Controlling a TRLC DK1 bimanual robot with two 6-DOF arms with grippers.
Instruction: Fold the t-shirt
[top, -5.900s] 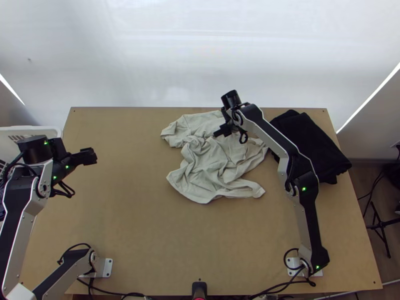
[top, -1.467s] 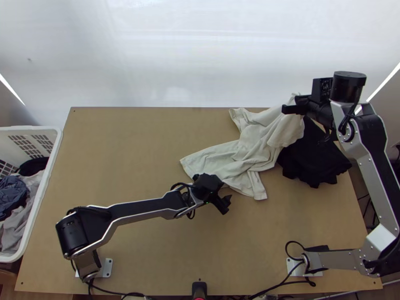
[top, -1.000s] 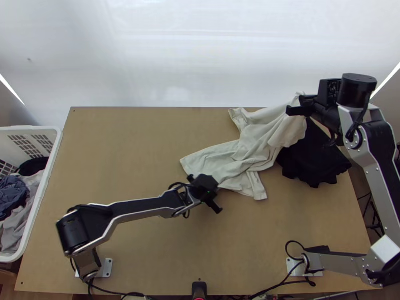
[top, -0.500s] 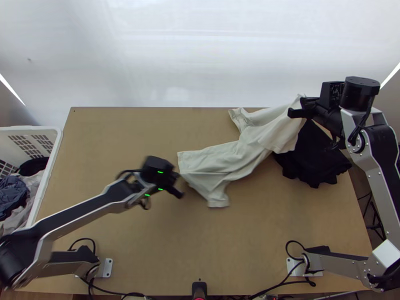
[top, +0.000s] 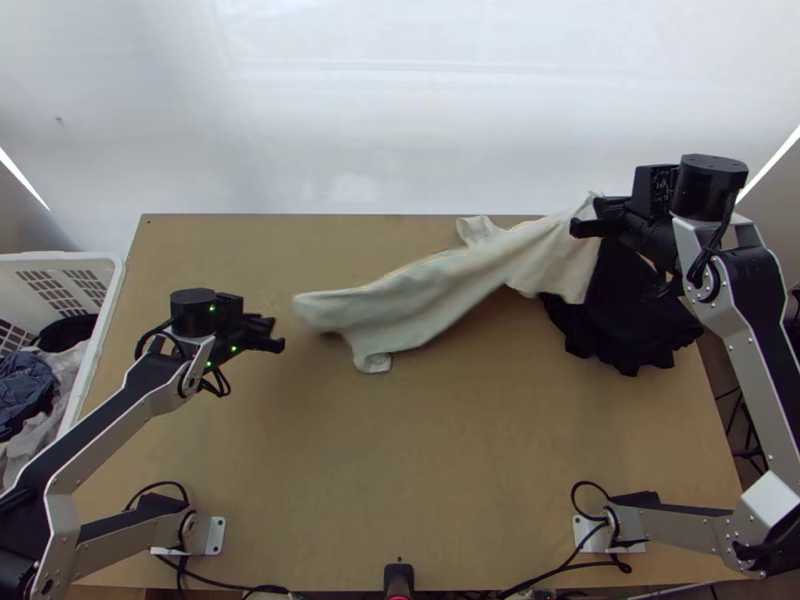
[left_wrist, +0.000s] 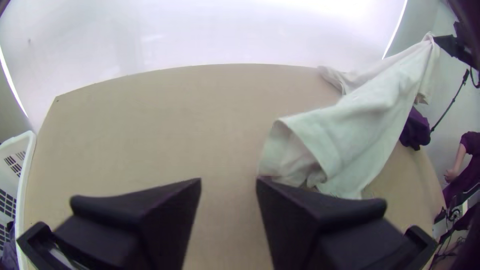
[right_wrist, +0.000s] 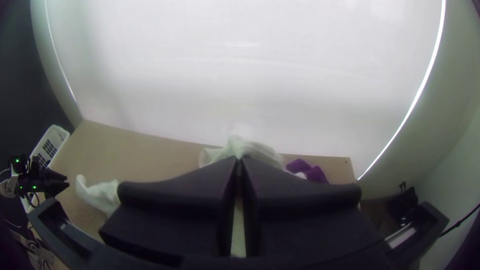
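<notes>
Right gripper (top: 588, 217) has its fingers pinched on a raised end of the pale t-shirt (top: 430, 300); from that grip the cloth slopes down, stretched out and loosely creased, towards the left gripper (top: 274, 334), its far end near those spread, open fingers. Black cloth (top: 635, 325) lies below the right gripper, beside the shirt.

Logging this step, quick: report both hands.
Left hand: open, holding nothing.
Right hand: closed on the pale t-shirt, holding part of it up.
</notes>
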